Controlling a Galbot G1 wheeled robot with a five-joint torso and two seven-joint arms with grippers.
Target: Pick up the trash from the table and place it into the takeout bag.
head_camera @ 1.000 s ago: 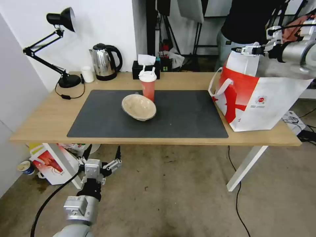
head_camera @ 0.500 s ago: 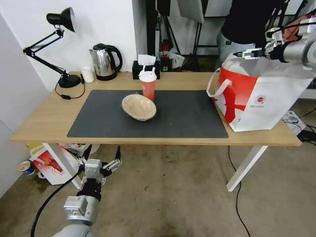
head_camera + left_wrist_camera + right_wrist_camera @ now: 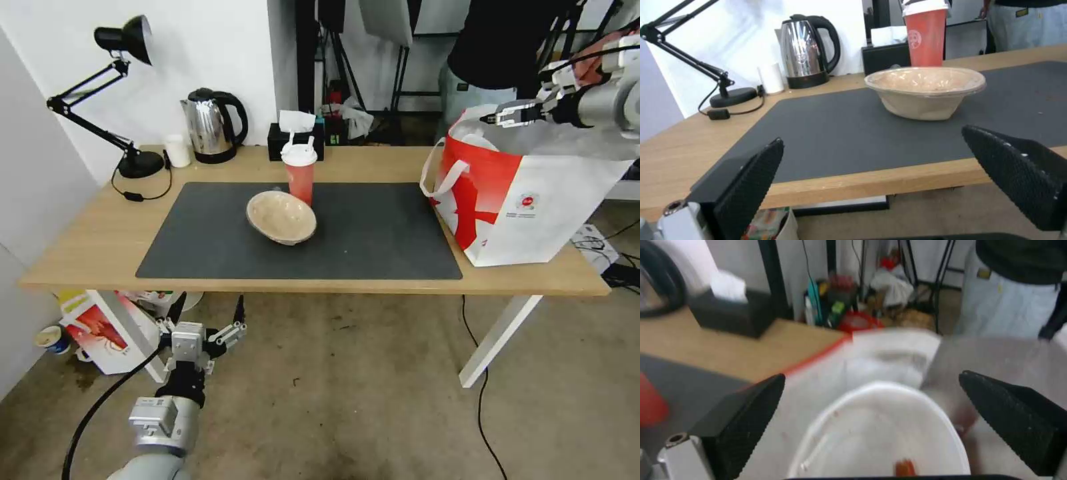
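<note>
Left gripper (image 3: 203, 327) is held just above table height, in front of the near table (image 3: 87, 253) edge, fingers spread wide with nothing between them. Straight ahead of it in its wrist view, past the edge and on the mat (image 3: 826, 133), sits the paper bowl (image 3: 925, 90): beige, shallow, looks empty, so likely very light and easily crushed; the rim looks wrinkled. A pinch across the rim and wall would probably hold, but gently, as pressed paper folds under force. Just behind the bowl, farther from that gripper, stands the red cup (image 3: 925, 35) with lid and straws (image 3: 300, 143); upright, tall for its base, so tippy, and whether liquid is inside cannot be told. Best taken around the mid-body, kept vertical. Beyond the cup: tissue box (image 3: 297, 139), kettle (image 3: 212, 125), lamp (image 3: 123, 100), small white cup (image 3: 177, 150). On the far right, the right gripper (image 3: 493, 119) hovers over the open mouth of the bag (image 3: 527, 200), fingers spread, empty. Directly below it in its wrist view the white bowl (image 3: 880, 436) lies inside the bag, with red scraps in it; rigid-looking plastic, possibly greasy. Bag walls are soft and sag at the mouth, so drops should go through the centre.
</note>
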